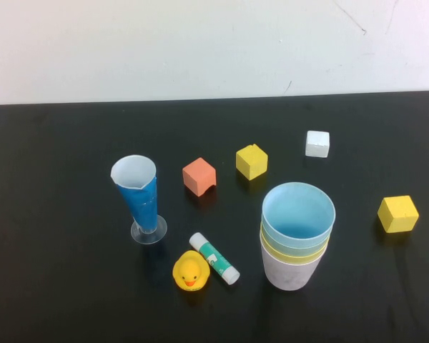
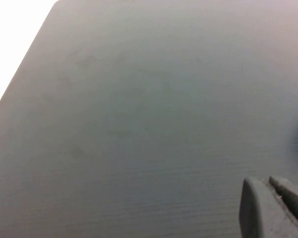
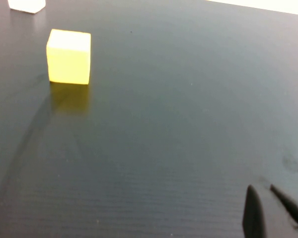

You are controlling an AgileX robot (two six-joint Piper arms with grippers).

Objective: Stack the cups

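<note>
Nearest to me on the black desk, low in the high view, sits a small yellow rubber duck, and just beside it, to its right, lies a white glue stick with a green label, tilted diagonally. Right of those, lower centre-right of the frame, is the stack of wide tapered matte plastic cups: pale pink cup at the bottom, yellow cup next, pale green cup above that, light blue cup on top, all nested and upright.

Left of centre stands a tall narrow blue cone-shaped glass on a clear round foot, upright. At the right edge there's a yellow foam cube, well apart from the stack; my right wrist view picks it up too.

Further back, mid-frame: an orange foam block, then a second yellow cube to its right, and a white cube furthest back on the right.

Neither arm shows in the high view. The left gripper hangs over bare desk in its own wrist view, fingers together, gripping nothing. The right gripper is over bare desk too, fingers together and empty.
</note>
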